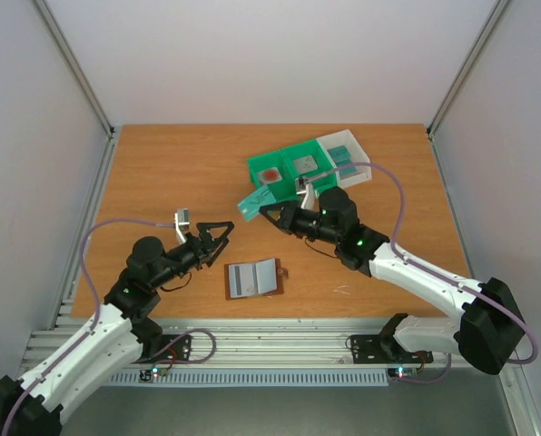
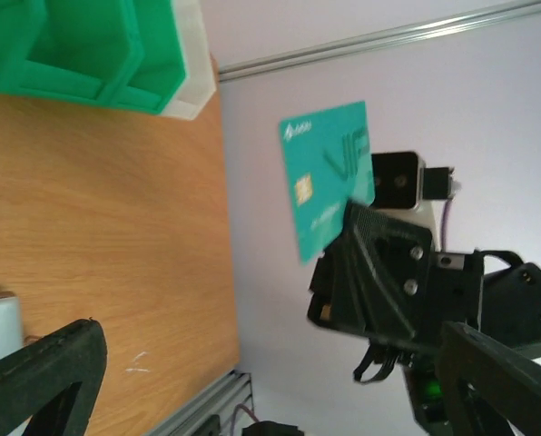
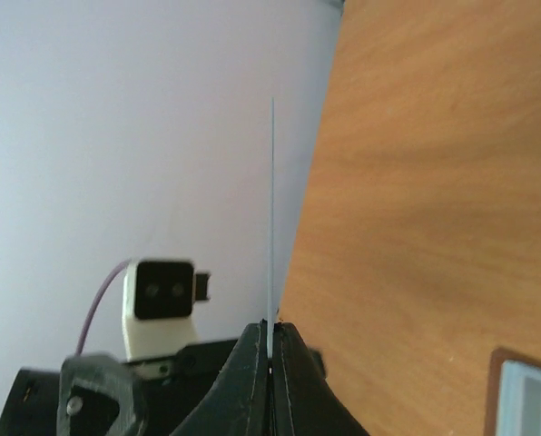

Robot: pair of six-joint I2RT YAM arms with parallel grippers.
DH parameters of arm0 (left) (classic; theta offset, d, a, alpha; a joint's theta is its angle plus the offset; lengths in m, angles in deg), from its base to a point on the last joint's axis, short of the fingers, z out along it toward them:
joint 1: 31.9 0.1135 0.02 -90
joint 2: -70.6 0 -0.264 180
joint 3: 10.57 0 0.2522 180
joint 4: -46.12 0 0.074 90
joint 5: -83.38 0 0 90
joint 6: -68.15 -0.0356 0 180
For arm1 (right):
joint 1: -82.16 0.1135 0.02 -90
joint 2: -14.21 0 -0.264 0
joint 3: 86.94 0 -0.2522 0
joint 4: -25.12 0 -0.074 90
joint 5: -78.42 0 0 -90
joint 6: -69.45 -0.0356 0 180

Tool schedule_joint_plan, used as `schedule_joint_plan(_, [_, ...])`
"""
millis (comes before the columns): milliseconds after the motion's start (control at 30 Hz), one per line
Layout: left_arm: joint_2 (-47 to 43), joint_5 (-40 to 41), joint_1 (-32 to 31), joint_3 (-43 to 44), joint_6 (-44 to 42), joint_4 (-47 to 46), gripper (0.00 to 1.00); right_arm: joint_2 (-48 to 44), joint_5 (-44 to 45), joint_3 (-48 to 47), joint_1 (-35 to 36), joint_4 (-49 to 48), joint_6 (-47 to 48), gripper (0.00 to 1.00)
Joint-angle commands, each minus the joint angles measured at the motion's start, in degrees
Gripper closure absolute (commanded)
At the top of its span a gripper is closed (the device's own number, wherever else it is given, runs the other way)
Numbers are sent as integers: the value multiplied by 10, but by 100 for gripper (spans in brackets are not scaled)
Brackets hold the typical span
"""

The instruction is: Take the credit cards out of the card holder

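Note:
The card holder [image 1: 254, 279] lies open and flat on the wooden table, brown leather with grey-blue panels; one corner of it shows in the right wrist view [image 3: 525, 400]. My right gripper [image 1: 270, 212] is shut on a teal credit card [image 1: 251, 203], which it holds in the air left of the bins. The left wrist view shows that card's face [image 2: 329, 177], and it appears edge-on between the pressed right fingertips [image 3: 272, 227]. My left gripper [image 1: 221, 242] stands open and empty to the lower left of the card, apart from it. More teal cards [image 1: 343, 159] lie in the white bin.
A green bin [image 1: 293, 168] holding a red-spotted tile and a grey square sits at the back, with a white bin [image 1: 359, 154] against its right side. Grey walls enclose the table on three sides, and an aluminium rail runs along the near edge.

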Motion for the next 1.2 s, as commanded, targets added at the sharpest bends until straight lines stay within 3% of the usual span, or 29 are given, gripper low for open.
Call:
schedule_joint_plan(0, [-12, 20, -1, 59, -90, 140, 1, -4, -31, -30, -53, 26, 31, 99])
schedule_joint_plan(233, [-9, 46, -1, 102, -178, 257, 1, 38, -64, -97, -170, 111, 98, 99])
schedule_joint_plan(567, [51, 68, -1, 163, -278, 373, 1, 127, -76, -167, -313, 150, 155, 99])
schedule_joint_plan(933, [91, 73, -1, 188, -320, 385, 2, 240, 22, -235, -381, 158, 229, 99])
schedule_joint_plan(1167, [106, 78, -1, 189, -328, 390, 3, 322, 36, -300, -413, 180, 255, 99])
